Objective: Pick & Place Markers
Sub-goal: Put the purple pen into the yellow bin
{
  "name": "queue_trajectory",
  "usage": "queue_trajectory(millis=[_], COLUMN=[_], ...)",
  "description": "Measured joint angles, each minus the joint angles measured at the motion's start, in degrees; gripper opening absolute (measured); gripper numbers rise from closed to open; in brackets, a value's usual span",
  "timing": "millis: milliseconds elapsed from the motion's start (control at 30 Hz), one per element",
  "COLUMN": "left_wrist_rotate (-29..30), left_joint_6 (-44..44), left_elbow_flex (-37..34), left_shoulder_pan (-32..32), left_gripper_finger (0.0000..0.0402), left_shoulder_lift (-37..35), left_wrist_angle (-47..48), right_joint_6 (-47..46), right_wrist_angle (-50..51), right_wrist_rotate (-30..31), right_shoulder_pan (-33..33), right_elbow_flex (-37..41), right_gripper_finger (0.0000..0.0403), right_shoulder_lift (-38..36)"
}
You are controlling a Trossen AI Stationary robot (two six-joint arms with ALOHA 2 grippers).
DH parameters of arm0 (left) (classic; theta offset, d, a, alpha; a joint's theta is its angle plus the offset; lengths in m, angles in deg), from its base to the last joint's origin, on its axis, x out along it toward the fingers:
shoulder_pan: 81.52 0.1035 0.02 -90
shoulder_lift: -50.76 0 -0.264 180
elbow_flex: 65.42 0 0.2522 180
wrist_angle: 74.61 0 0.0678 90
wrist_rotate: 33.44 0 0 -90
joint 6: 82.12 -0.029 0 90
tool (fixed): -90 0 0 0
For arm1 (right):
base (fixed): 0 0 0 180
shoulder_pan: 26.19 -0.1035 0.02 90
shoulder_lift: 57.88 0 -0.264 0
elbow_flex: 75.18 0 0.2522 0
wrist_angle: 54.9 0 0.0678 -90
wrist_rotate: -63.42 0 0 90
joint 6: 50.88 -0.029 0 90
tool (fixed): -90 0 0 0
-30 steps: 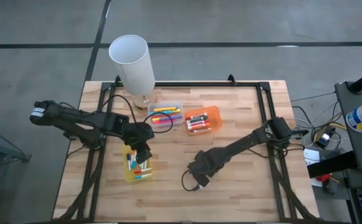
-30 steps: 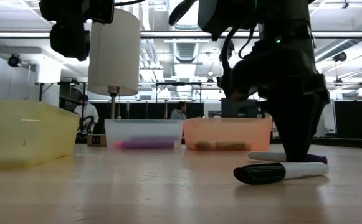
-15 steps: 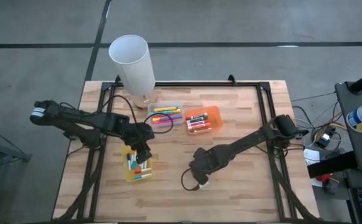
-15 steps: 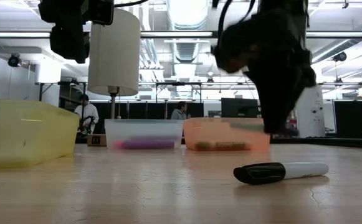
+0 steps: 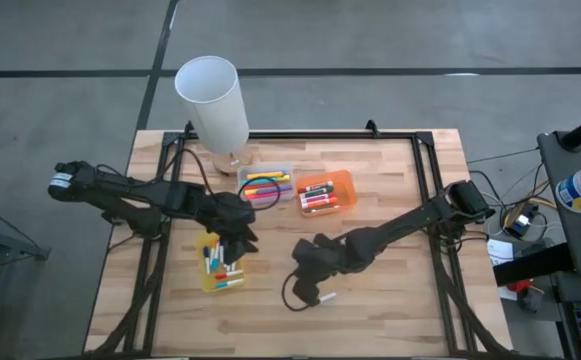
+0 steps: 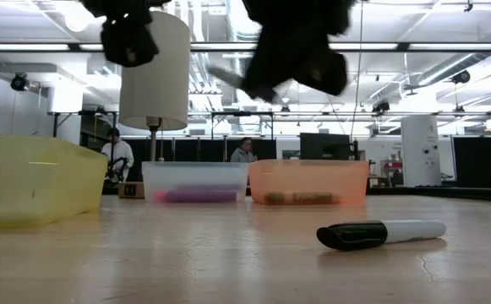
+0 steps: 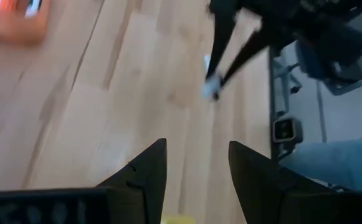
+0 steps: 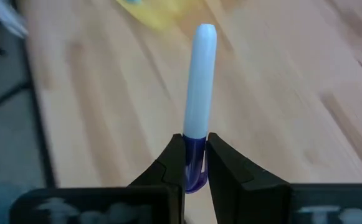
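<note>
My right gripper [image 8: 195, 140] is shut on a marker [image 8: 199, 87] with a purple cap and a pale barrel. It hangs above the middle of the table [image 5: 305, 275]. Below it, a black-capped white marker [image 6: 380, 233] lies on its side on the wood [image 5: 324, 297]. My left gripper [image 7: 196, 168] is open with nothing between its fingers. It hovers over the far end of the yellow tray [image 5: 220, 268], which holds several markers. More markers lie in the clear tray [image 5: 265, 185] and the orange tray [image 5: 326, 192]. My right gripper pinches the marker's purple cap end [image 8: 194, 160] between its two fingers. The pale barrel [image 8: 200, 74] sticks straight out past the fingertips, in line with the fingers. The gripper slants down toward the table's left, and the marker is lifted clear of the wood.
A tall white cylinder [image 5: 213, 100] stands at the far edge behind the clear tray. A black frame [image 5: 425, 160] runs round the tabletop. Bare wood lies at the near right [image 5: 390, 300].
My right gripper has risen from the tabletop with the purple-capped marker, tipping upward and drifting a little toward the table's left. That marker lay beside the black-capped one and is now lifted clear. The black-capped marker has stayed put. My left gripper has tipped upward above the yellow tray.
</note>
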Motion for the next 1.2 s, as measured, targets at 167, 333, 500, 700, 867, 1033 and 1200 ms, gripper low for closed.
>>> queue_trajectory(millis=[167,333,500,700,867,1033,1200], left_wrist_rotate=[0.0,0.14,0.19,-0.65,-0.78,-2.01,-2.98], left_joint_6=[-0.92,-0.45,0.7,1.59,3.88,3.85,3.83], left_elbow_flex=[0.0,0.0,0.0,0.0,-0.02,-0.02,-0.18], left_shoulder_pan=[0.0,0.0,0.0,0.0,0.0,0.0,0.0], left_gripper_finger=[0.0163,0.0163,0.0163,0.0163,0.0163,0.0146,0.0087], left_shoulder_lift=[0.0,0.25,0.26,0.26,0.26,0.26,0.26], left_wrist_angle=[-4.03,-5.73,-6.65,-7.0,-8.14,-8.89,-8.86], right_joint_6=[1.76,2.17,1.77,1.77,2.67,3.01,3.21], right_wrist_angle=[-9.13,-17.41,-17.57,-17.95,-19.28,-19.41,-19.7], right_wrist_rotate=[1.38,3.51,5.31,5.33,5.31,5.64,7.19], right_shoulder_pan=[0.15,0.61,1.77,2.66,2.69,2.83,2.74], right_elbow_flex=[-0.04,-0.07,-0.07,-0.07,-0.07,-0.07,-0.07], right_gripper_finger=[0.0034,0.0034,0.0034,0.0034,0.0034,0.0034,0.0034], right_shoulder_lift=[-0.37,-0.47,-0.46,-0.46,-0.46,-0.46,-0.46])
